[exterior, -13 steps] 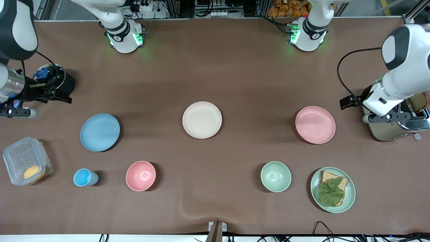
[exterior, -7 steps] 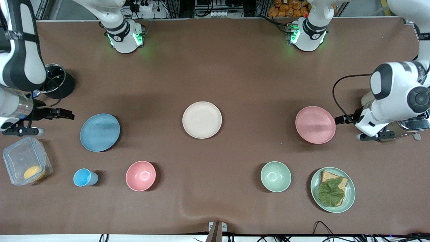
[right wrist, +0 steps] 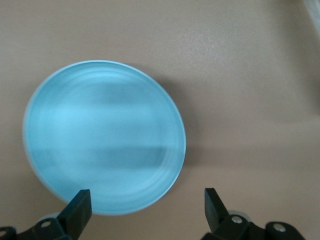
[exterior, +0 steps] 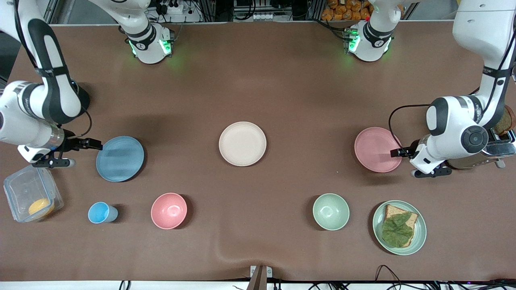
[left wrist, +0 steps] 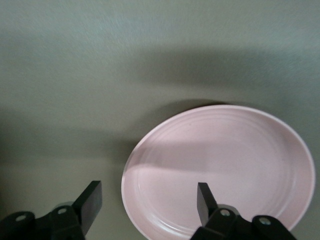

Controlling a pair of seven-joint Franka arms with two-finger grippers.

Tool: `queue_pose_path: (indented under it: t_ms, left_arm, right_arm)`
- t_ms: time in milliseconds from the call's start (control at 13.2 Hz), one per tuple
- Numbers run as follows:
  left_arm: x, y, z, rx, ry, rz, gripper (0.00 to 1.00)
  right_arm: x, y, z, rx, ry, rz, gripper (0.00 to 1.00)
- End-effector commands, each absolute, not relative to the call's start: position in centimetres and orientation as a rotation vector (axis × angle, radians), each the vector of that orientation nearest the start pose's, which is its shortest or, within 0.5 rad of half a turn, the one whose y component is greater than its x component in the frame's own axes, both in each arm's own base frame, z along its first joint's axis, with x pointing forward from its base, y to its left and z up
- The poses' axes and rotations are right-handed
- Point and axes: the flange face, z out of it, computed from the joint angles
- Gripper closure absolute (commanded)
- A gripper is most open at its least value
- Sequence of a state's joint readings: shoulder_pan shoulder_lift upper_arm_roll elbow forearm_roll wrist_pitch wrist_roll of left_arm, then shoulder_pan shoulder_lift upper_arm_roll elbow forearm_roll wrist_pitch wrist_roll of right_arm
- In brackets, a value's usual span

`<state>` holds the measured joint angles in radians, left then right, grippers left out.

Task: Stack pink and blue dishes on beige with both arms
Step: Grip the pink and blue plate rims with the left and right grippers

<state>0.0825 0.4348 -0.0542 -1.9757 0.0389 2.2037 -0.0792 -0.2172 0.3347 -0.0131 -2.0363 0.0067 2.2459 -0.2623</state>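
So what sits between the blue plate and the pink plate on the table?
In the front view, only the beige plate lies between the blue plate and the pink plate, with bare brown table on either side of it.

Three cameras: one overhead, two wrist-mounted.
The table (exterior: pixel 282 88) was viewed steeply from high up, bases at twelve o'clock; the pink plate (exterior: pixel 377 149) (left wrist: pixel 220 170) and blue plate (exterior: pixel 119 158) (right wrist: pixel 105 135) were shared with close, downward-facing wrist views.

Your toaster (exterior: pixel 489 151) mostly hidden under the left arm, pink plate (left wrist: pixel 220 170) rim cut off in the left wrist view
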Motion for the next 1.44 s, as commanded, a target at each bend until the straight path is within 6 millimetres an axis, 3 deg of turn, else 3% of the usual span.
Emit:
queue_pose_path:
  t_ms: [0, 302, 529, 605, 680, 756, 907, 1058, 1360]
  left_arm:
    - [58.8, 3.9, 21.5, -3.119, -0.162, 0.352, 0.17]
    - [58.5, 4.2, 20.0, -3.119, -0.169, 0.385, 0.19]
    - [58.4, 4.5, 19.1, -3.120, -0.183, 0.398, 0.28]
    - [58.4, 4.5, 18.9, -3.119, -0.183, 0.403, 0.32]
    - [58.4, 4.5, 18.8, -3.120, -0.183, 0.400, 0.41]
    - [58.5, 4.5, 18.6, -3.121, -0.183, 0.405, 0.48]
    - [58.5, 4.4, 18.6, -3.122, -0.181, 0.405, 0.77]
    - [58.6, 4.3, 18.5, -3.124, -0.180, 0.405, 0.96]
    - [58.6, 4.2, 18.7, -3.129, -0.180, 0.404, 1.00]
  right_arm:
    - [57.2, -15.6, 22.7, -3.115, -0.121, 0.148, 0.00]
    - [57.1, -16.3, 19.9, -3.114, -0.092, 0.139, 0.00]
    - [56.7, -16.7, 18.2, -3.104, -0.057, 0.156, 0.00]
    - [56.7, -16.7, 18.1, -3.102, -0.050, 0.158, 0.05]
    - [56.6, -16.7, 18.1, -3.100, -0.041, 0.164, 0.75]
    - [56.5, -16.7, 18.0, -3.092, -0.026, 0.165, 1.00]
    - [56.4, -16.4, 17.5, -3.083, -0.023, 0.180, 1.00]
    - [56.4, -16.4, 17.4, -3.082, -0.023, 0.183, 1.00]
    - [56.4, -16.3, 17.4, -3.082, -0.026, 0.185, 1.00]
